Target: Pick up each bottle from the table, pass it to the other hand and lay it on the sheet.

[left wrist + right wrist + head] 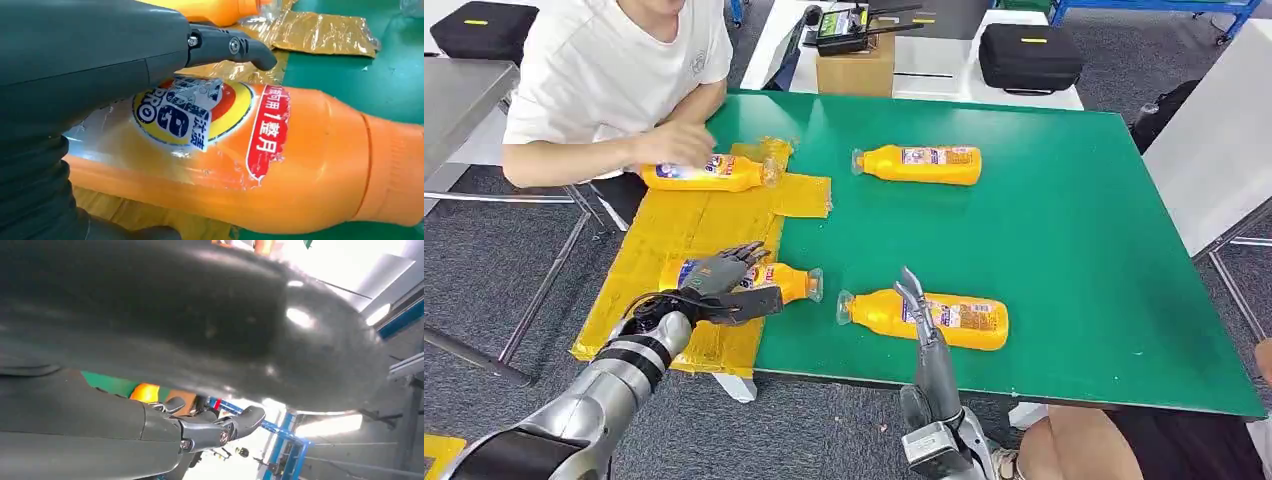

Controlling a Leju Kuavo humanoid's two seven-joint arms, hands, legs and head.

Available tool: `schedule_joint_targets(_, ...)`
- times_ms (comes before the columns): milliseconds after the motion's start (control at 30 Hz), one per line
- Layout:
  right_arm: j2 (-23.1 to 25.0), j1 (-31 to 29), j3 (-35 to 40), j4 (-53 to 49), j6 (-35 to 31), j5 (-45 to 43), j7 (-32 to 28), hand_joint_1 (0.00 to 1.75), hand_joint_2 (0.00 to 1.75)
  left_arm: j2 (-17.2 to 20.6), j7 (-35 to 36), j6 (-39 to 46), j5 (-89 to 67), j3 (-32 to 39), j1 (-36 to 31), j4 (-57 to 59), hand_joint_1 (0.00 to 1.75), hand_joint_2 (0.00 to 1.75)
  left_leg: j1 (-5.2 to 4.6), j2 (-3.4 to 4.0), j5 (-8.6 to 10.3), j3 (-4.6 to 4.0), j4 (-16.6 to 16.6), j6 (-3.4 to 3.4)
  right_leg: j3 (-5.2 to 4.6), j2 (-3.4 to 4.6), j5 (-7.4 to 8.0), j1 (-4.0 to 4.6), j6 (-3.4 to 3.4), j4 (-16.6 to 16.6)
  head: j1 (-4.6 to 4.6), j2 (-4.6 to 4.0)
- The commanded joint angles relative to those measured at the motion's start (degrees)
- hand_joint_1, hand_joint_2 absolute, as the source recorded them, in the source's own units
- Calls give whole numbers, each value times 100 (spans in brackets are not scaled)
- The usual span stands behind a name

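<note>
Several orange bottles lie on the green table [1074, 250]. One bottle [789, 282] [300, 165] rests on the yellow sheet [694, 225], its cap end over the green. My left hand [720, 283] [90, 65] hovers over it, fingers spread and thumb [240, 47] clear of it. A second bottle [964, 320] lies near the front edge; my right hand [916, 300] [210, 430] stands in front of it, fingers straight, holding nothing. A third bottle [921, 164] lies further back. A fourth [709, 174] lies at the sheet's far end under a person's hand [679, 145].
A person in a white shirt [614, 70] sits at the table's far left corner. Another person's knee [1084, 440] shows below the front edge. A cardboard box [854, 65] and black cases [1029, 55] stand behind the table. The table's right half is bare green.
</note>
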Motion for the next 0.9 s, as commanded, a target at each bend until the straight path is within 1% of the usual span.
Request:
schedule_joint_targets(33,-212,-343,265,418,-13,-335,13,0,0,363,-966,-903,798,77,123,684,0,175,0,28,-1,20,-11,-4,10,23,7,1,-7,-9,-2,-2)
schedule_joint_targets(67,-264,-389,362,425,-51,-430,13,0,0,502,-1446,-1221,1135,147,219,519,0,175,1,39,-1,26,-15,-6,11,33,10,2,-10,-11,-2,-2)
schedule_joint_targets(100,-296,-433,448,430,-93,-460,13,0,0,606,-1851,-1360,1383,180,317,328,0,175,2,50,0,27,-18,-8,10,42,13,4,-14,-13,0,0)
schedule_joint_targets(167,-375,-491,572,403,-195,-615,13,0,0,750,-2359,-1662,2229,287,681,-468,0,175,-1,35,-2,38,-13,-5,26,32,5,0,-9,-5,0,0)
schedule_joint_targets(200,-386,-483,574,388,-218,-608,13,0,0,727,-2447,-1670,2500,369,815,-764,0,175,-1,41,-4,44,-13,-4,30,38,5,0,-9,-4,0,0)
schedule_joint_targets(233,-408,-459,570,393,-336,-503,13,0,0,579,-2476,-1693,3111,563,1127,-1519,0,175,-3,30,-2,40,-13,-3,30,27,3,-2,-7,-1,-2,0)
schedule_joint_targets(267,-371,-397,442,548,-518,-252,13,0,0,365,-2407,-1767,3738,719,1409,-2217,0,175,0,43,-2,40,-17,-5,25,36,7,2,-11,-7,0,0)
schedule_joint_targets(300,-385,-364,425,510,-508,-235,13,0,0,264,-2173,-1757,3788,663,1511,-2525,0,175,2,24,-1,37,-12,-4,27,15,2,3,-8,-5,-2,0)
schedule_joint_targets(333,-385,-364,425,510,-508,-235,13,0,0,264,-2173,-1757,3788,663,1511,-2525,0,175,2,12,1,27,-8,-3,16,1,-1,2,-6,-3,0,0)
schedule_joint_targets(500,-385,-364,425,510,-508,-235,13,0,0,264,-2173,-1757,3788,663,1511,-2525,0,175,2,5,1,-12,-1,-3,-15,2,-3,3,-6,-1,2,0)
schedule_joint_targets(533,-306,-331,203,781,-772,319,13,0,0,-24,-2326,-2107,4936,970,1736,-3018,0,175,2,10,-1,-11,-2,-4,-16,6,-2,3,-7,-1,0,0)
schedule_joint_targets(567,-229,-291,-53,956,-758,505,13,0,0,-274,-2207,-2628,5827,1213,1893,-3359,0,175,3,13,-4,-4,-6,-5,-6,7,-5,5,-10,-6,2,0)
schedule_joint_targets(600,-147,-210,-394,1009,-729,780,13,0,0,-532,-1829,-2707,6580,1392,2142,-3879,0,175,1,8,-1,-14,-4,-4,-16,1,-3,3,-7,-4,0,0)
schedule_joint_targets(633,-144,-138,-740,1019,-709,1284,282,0,0,-761,-1588,-2791,7504,1427,2468,-4554,0,175,1,-2,1,-24,-2,-2,-24,-8,-4,2,-5,-4,0,0)
schedule_joint_targets(667,-177,-123,-935,1022,-684,1592,486,0,175,-861,-1506,-2658,7880,1390,2709,-5017,0,175,2,-2,-3,-18,-3,-4,-18,-11,-8,4,-8,-7,-2,0)
schedule_joint_targets(700,-226,-137,-1136,1097,-772,2027,755,0,175,-1088,-1591,-2365,8273,1488,2901,-5432,0,175,0,-6,-1,-29,-2,-1,-29,-13,-6,2,-4,-6,-2,0)
schedule_joint_targets(733,-278,-128,-1426,1170,-772,2316,1057,0,175,-1151,-1278,-2363,8937,1418,3115,-5817,0,175,-2,-4,-2,-34,1,0,-36,-10,-6,-1,-2,-4,-2,0)
schedule_joint_targets(833,-496,-219,-1902,1527,-714,3134,1682,0,175,-1270,-1476,-2228,9179,1446,3439,-6346,0,175,-3,8,-8,-34,0,3,-35,3,-4,-1,0,-8,0,0)
schedule_joint_targets(900,-629,-301,-2123,1740,-762,3560,1900,0,175,-1303,-1512,-2272,9263,1444,3530,-6500,0,175,0,10,-8,-36,0,1,-34,4,-2,2,-1,-12,0,0)
